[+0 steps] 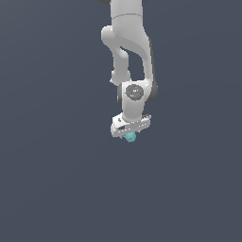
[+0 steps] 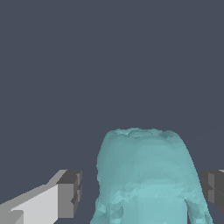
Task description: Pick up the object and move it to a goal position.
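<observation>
Wrist view: teal blob point(image 2: 146, 179) sits between the hand's point(image 2: 140, 192) fingers point(image 2: 70, 194).

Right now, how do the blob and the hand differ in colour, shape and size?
Colour: the blob is teal-cyan; the hand is white with dark grey finger pads.
Shape: the blob is lumpy and rounded; the hand is blocky and flat-faced.
Size: in the exterior view the blob is far narrower than the hand above it.
Shared: both sit at the arm's tip, the blob between the fingers, with visible gaps in the wrist view.
</observation>
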`<action>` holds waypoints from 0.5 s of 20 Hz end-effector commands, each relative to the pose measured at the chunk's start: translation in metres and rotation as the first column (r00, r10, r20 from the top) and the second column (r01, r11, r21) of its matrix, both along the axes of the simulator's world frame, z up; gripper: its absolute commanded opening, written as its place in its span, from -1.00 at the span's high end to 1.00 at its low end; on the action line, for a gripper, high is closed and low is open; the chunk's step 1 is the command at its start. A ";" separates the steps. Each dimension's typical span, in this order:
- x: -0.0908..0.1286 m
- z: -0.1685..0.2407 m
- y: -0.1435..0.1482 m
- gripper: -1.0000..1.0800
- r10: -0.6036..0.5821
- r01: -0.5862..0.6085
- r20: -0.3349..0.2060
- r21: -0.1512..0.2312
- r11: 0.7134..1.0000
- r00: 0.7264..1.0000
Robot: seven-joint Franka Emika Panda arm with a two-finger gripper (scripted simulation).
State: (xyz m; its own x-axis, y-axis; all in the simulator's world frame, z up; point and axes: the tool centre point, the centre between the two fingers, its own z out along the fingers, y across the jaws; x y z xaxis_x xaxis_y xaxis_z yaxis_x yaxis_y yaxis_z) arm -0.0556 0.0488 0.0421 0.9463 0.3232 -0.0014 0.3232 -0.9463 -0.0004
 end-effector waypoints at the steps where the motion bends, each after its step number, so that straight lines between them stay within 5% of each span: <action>1: 0.001 -0.002 0.000 -0.92 0.000 0.000 0.001 0.000 1.000 1.000; 2: 0.001 -0.002 0.000 1.00 0.000 0.000 0.001 0.000 1.000 1.000; 10: 0.001 -0.002 0.000 1.00 0.000 0.000 0.001 0.000 1.000 1.000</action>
State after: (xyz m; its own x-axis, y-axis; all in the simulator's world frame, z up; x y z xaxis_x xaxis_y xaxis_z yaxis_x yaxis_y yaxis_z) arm -0.0541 0.0489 0.0412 0.9463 0.3234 0.0023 0.3234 -0.9463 0.0007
